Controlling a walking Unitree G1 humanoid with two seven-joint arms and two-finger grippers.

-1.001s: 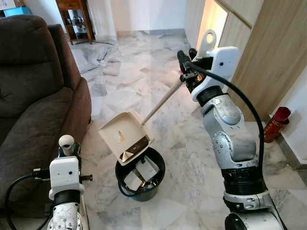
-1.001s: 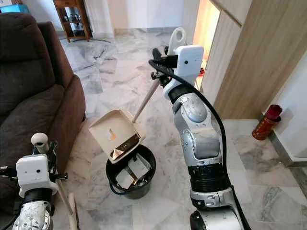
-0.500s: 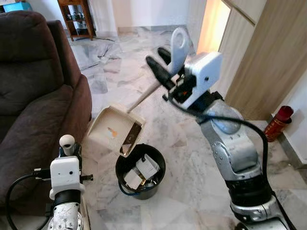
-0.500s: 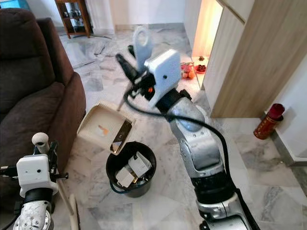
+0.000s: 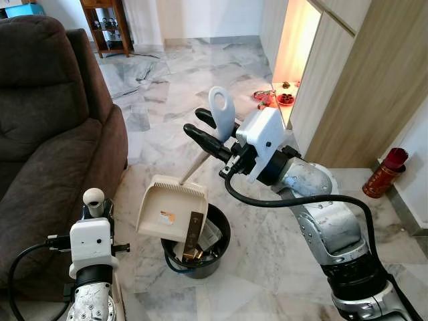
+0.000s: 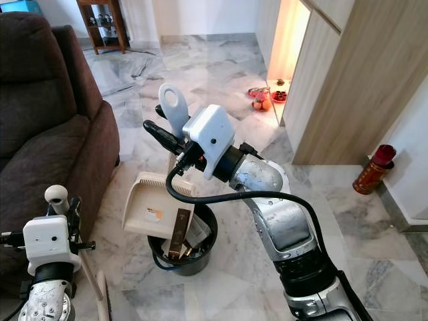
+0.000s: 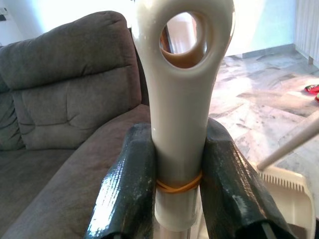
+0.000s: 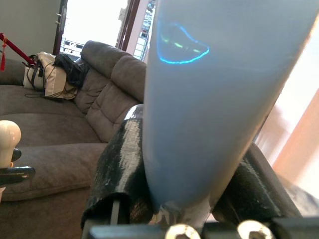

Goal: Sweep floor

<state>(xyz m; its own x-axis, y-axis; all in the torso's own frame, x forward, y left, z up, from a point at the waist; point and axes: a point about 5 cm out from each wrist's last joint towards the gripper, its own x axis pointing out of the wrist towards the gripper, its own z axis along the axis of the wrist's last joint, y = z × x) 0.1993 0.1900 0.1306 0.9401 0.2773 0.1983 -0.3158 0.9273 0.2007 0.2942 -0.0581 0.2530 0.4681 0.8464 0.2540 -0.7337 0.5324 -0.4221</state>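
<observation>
Now right hand (image 5: 208, 134) tips dustpan (image 5: 171, 217) (cream) over bin (image 5: 214, 253).

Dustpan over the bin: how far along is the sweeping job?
Done: debris already lies in the black bin. In hand: the right claw tips the dustpan into it; the left claw grips the broom handle. Left: finish emptying.

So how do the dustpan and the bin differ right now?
The dustpan is cream, flat and tipped steeply, held aloft by its handle in the right gripper; the bin is black, round and upright on the floor. The dustpan looks nearly emptied; the bin holds rubbish.
</observation>
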